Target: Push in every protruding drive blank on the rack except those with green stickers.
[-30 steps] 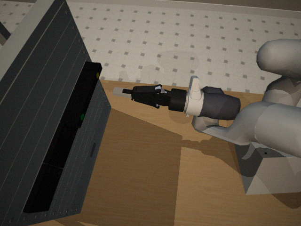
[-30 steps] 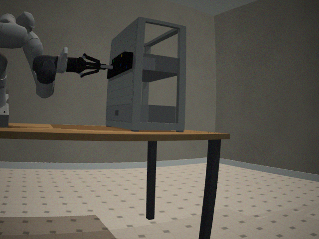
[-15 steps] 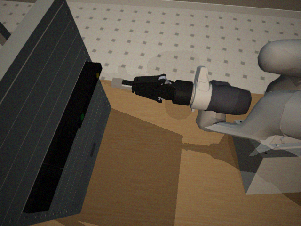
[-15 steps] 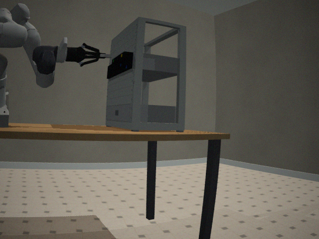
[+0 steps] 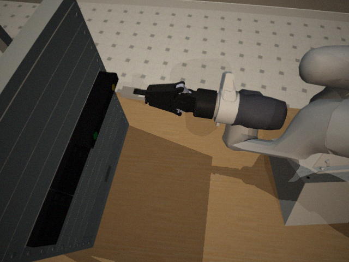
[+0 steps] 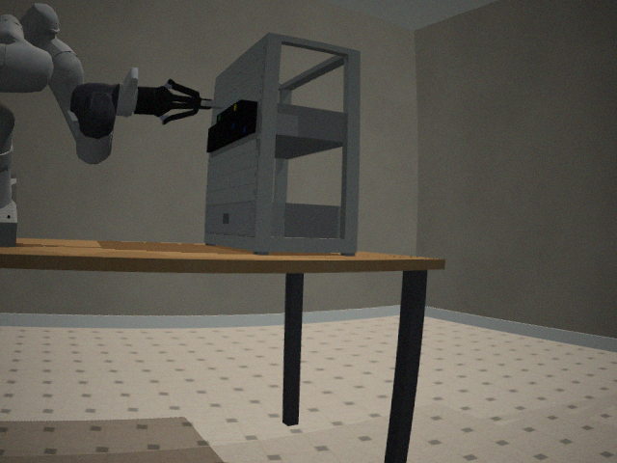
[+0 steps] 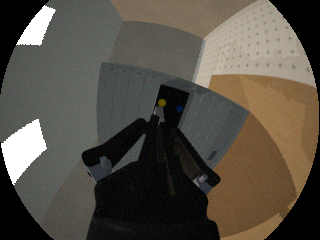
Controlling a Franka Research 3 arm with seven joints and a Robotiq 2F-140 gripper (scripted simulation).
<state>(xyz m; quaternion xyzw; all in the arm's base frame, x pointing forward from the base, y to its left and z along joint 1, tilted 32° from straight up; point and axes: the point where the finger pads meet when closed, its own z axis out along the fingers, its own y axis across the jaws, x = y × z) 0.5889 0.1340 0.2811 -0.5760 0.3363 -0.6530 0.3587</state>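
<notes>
The grey rack stands upright on the wooden table. A row of black drive blanks sits in its front. One blank carries a yellow sticker and a blue sticker, and another a green sticker. My gripper is shut and empty. It points at the rack front, level with the yellow-sticker blank, a short gap away from it. How far each blank sticks out is hard to tell.
The robot's base stands on the table at the right in the top view. The rack's shadow falls across the table in front of it. The rack is open at the sides and back, with a shelf inside.
</notes>
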